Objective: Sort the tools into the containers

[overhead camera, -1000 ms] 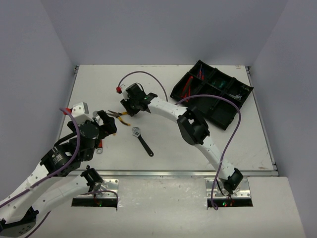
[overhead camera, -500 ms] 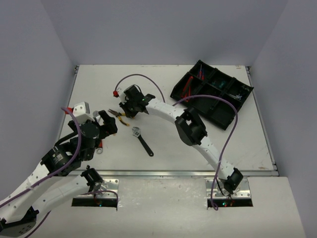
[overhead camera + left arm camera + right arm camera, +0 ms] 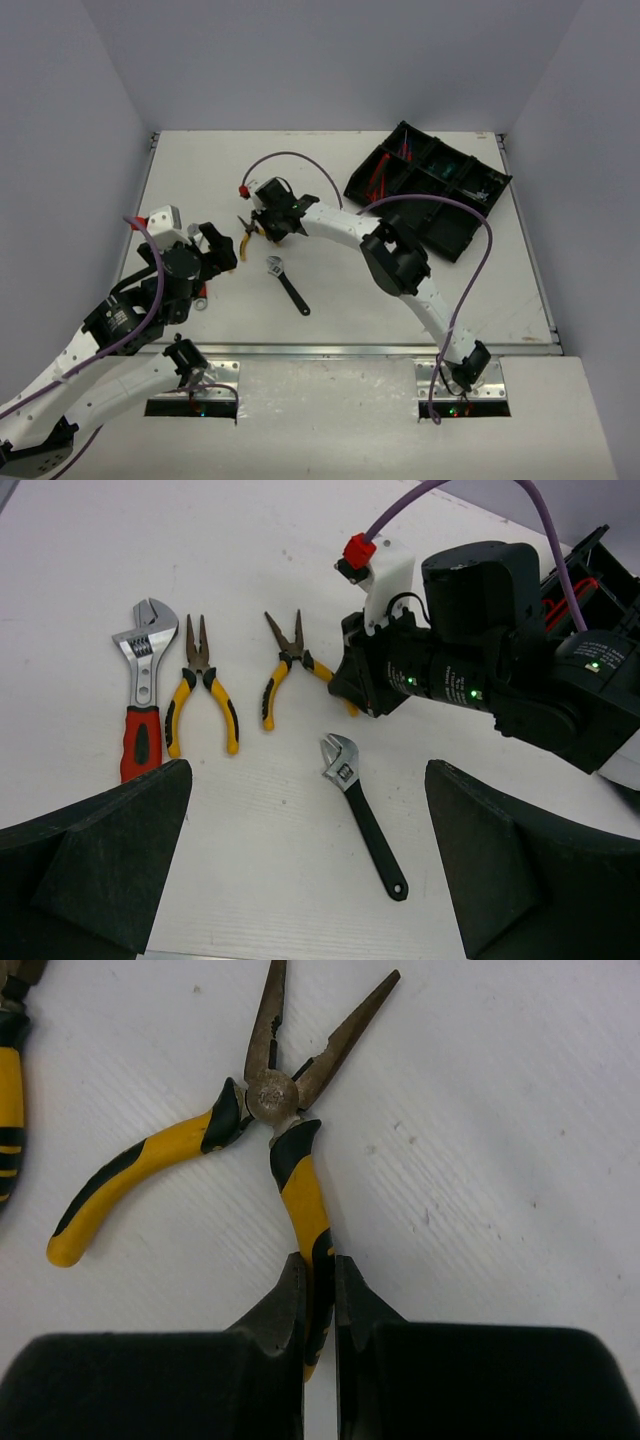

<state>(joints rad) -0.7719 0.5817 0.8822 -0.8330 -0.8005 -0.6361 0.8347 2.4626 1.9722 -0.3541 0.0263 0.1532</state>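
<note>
My right gripper (image 3: 320, 1272) is shut on one handle of the yellow-handled needle-nose pliers (image 3: 268, 1095), whose jaws and handles are spread open low over the white table. In the top view this gripper (image 3: 258, 226) holds the pliers (image 3: 246, 230) left of centre. My left gripper (image 3: 310, 880) is open and empty, hovering to the left of the black-handled adjustable wrench (image 3: 365, 815), which also shows in the top view (image 3: 288, 285). A second pair of yellow pliers (image 3: 200, 695) and a red-handled adjustable wrench (image 3: 140, 700) lie to the left. The black organiser tray (image 3: 455, 235) stands at the back right.
The tray's compartments hold red tools (image 3: 380, 178) and other small items. The right arm (image 3: 395, 260) stretches across the middle of the table. The left arm (image 3: 165, 280) hides most of the tools at the left. Walls enclose the table on three sides.
My right gripper has shifted slightly right and turned, and the pliers in it have swung from slanted to more upright in the top view. The left arm has barely moved.
</note>
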